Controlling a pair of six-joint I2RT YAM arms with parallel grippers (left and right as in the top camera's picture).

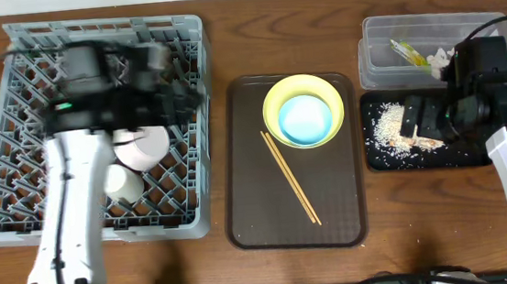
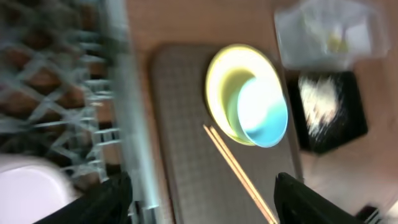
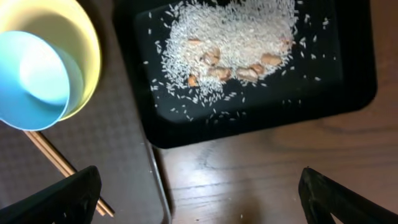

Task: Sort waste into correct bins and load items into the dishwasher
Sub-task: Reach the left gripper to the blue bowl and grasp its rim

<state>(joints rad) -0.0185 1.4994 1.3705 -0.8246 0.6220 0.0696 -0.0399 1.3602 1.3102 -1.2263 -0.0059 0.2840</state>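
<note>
Lifting the light blue bowl (image 1: 305,119), nested in the yellow plate (image 1: 273,99) at the brown tray's (image 1: 250,207) 12 o'clock, likely calls for the left gripper (image 2: 202,190), spread and empty, pinching its 9 o'clock rim; the right gripper (image 3: 199,180) hangs released over the black tray (image 3: 354,81)

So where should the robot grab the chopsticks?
Probably near the middle of the chopsticks, coming straight down from above. They lie flat and side by side on the brown tray, so pinching across both catches them together, clear of the yellow plate.
</note>
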